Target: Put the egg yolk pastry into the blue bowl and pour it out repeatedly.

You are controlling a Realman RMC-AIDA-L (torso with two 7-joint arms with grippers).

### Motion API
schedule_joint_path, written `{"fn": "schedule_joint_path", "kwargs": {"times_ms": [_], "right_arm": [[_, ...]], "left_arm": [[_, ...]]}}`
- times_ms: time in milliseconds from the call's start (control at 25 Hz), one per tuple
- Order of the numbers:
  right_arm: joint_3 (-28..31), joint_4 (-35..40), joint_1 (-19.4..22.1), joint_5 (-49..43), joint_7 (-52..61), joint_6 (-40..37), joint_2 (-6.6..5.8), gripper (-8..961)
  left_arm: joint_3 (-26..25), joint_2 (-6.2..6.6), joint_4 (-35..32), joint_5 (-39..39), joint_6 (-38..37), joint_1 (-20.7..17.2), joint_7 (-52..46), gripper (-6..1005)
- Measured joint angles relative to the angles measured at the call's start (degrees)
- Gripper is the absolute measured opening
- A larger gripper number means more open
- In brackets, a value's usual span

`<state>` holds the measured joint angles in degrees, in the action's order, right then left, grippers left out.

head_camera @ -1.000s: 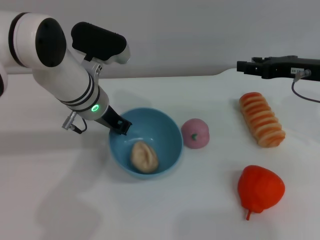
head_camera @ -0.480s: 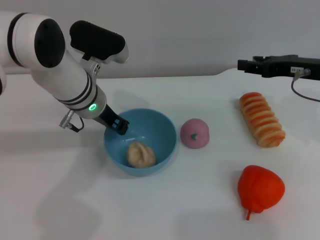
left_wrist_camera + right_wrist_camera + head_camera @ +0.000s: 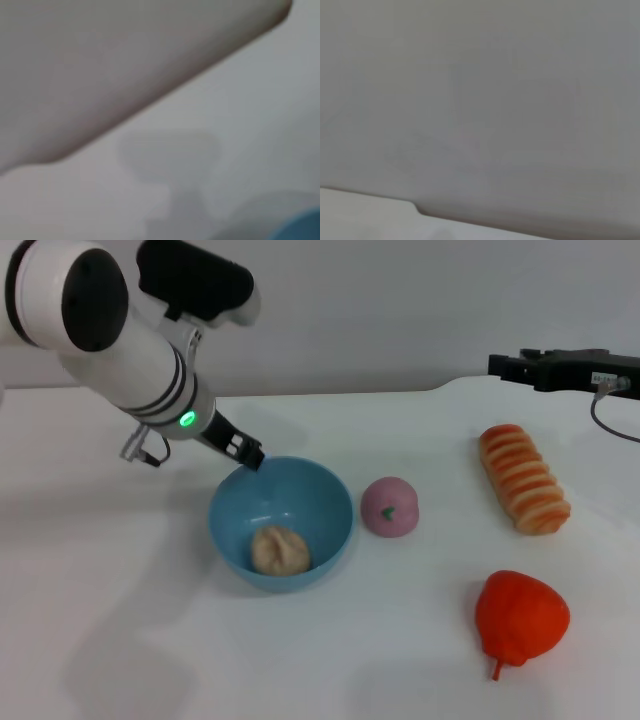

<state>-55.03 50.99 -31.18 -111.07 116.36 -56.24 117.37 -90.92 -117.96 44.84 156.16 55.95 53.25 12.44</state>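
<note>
The blue bowl (image 3: 325,502) stands upright on the white table, left of centre in the head view. The egg yolk pastry (image 3: 280,550), a pale beige lump, lies inside it near the front wall. My left gripper (image 3: 247,454) hovers at the bowl's back-left rim, its dark tip just above the edge; I cannot tell whether it touches. A sliver of the blue bowl (image 3: 306,228) shows in a corner of the left wrist view. My right gripper (image 3: 502,365) is parked high at the far right, away from the bowl.
A pink bun with a green mark (image 3: 390,507) sits just right of the bowl. A long orange-striped bread (image 3: 522,478) lies at the right, a red pepper-like toy (image 3: 520,618) in front of it. The grey wall runs behind the table.
The bowl shifted slightly left and settled level with the pastry inside. My left gripper rose from inside the rim to just above its back-left edge. The right arm barely moved.
</note>
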Motion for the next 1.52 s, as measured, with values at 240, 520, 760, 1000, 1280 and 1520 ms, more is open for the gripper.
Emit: {"fn": "schedule_joint_path", "kwargs": {"times_ms": [240, 520, 760, 1000, 1280, 1520], "right_arm": [[0.2, 0.1, 0.5, 1.5, -2.9, 1.9, 0.55, 491], [0.5, -4.6, 1.5, 14.8, -19.5, 5.0, 0.93, 490], [2.1, -12.8, 2.0, 33.4, -41.3, 5.5, 0.97, 490], [1.8, -24.8, 2.2, 61.1, -74.0, 4.7, 1.32, 491], [2.0, -32.4, 1.9, 76.2, -86.2, 1.3, 1.37, 491], [2.1, -35.0, 1.9, 77.5, -87.9, 0.8, 1.37, 491]], "left_arm": [[0.3, 0.02, 7.9, 3.9, -2.7, -3.6, -0.8, 452], [3.3, -0.26, 13.1, 1.2, -22.5, -12.1, -0.9, 619], [10.2, -0.47, 10.7, -2.6, -44.2, -17.5, -1.2, 626], [15.9, -0.57, 4.0, -10.3, -61.6, -19.0, -1.7, 665], [23.1, -0.72, -3.1, -18.9, -79.4, -19.4, -1.8, 690], [27.6, -0.77, -6.1, -24.5, -87.3, -19.4, -1.8, 690]]}}
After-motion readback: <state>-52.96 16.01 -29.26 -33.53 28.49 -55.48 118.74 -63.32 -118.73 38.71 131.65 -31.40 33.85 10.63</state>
